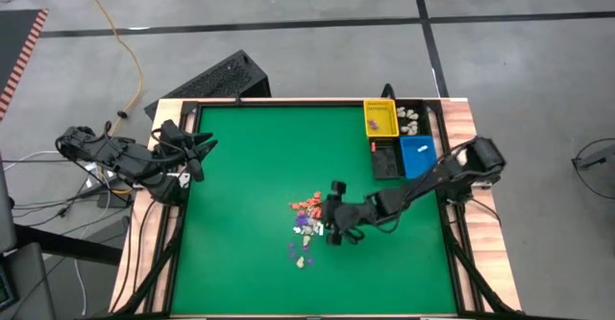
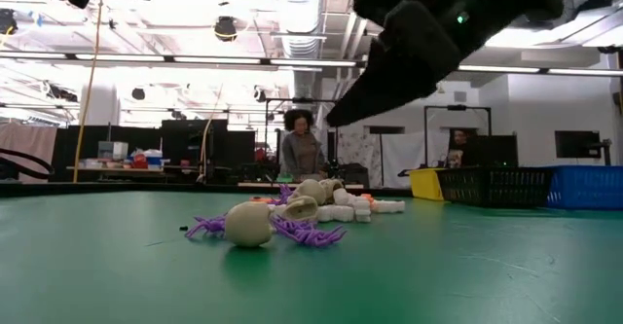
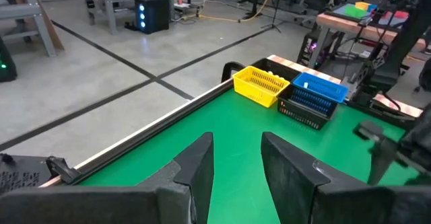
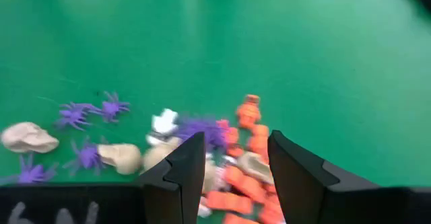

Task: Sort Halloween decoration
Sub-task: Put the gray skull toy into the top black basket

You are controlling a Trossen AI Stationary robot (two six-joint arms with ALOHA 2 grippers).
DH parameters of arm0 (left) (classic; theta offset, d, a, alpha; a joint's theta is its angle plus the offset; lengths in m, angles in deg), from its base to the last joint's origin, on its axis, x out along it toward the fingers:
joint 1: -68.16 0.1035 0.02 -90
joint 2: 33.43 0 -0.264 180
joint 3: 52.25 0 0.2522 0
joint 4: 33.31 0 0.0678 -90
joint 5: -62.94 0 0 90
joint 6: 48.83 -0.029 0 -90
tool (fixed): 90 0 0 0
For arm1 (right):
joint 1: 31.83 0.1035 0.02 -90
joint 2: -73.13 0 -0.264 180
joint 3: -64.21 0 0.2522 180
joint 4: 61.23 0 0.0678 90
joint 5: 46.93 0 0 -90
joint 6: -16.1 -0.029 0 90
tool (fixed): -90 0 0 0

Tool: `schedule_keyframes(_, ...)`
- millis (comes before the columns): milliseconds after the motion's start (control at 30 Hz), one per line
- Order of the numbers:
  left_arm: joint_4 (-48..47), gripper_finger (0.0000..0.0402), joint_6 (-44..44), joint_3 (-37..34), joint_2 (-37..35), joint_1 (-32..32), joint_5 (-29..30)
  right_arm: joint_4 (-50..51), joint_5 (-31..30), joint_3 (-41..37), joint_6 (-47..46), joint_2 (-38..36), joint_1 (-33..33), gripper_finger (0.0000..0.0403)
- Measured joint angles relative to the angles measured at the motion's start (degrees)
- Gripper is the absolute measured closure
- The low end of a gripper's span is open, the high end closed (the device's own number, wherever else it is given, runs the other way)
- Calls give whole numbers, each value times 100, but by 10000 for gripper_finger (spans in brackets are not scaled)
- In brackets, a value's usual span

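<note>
Now the right gripper (image 4: pixel 232 167) hovers, fingers parted and empty, over the Halloween decoration (image 1: pixel 307 226) heaped mid-table.
Presumably it lines up a pick; the bins (image 1: pixel 397 137) wait at the far right corner. The heap runs lengthwise toward the near edge (single trinkets point every way). Parked left, the left gripper (image 3: pixel 236 163) gapes empty.
</note>
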Motion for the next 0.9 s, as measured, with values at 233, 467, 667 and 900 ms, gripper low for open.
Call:
schedule_keyframes(233, 13, 288, 5, 0, 0, 0, 31, -232, 106, 2, -339, 195, 85, 223)
schedule_keyframes(467, 13, 288, 61, 0, 0, 0, 42, -315, 112, 2, -576, 515, 230, 223)
schedule_keyframes(667, 13, 288, 63, 0, 0, 0, 79, -854, 296, 1, -648, 865, 175, 223)
schedule_keyframes(900, 13, 288, 63, 0, 0, 0, 79, -660, 274, 6, -641, 923, 56, 223)
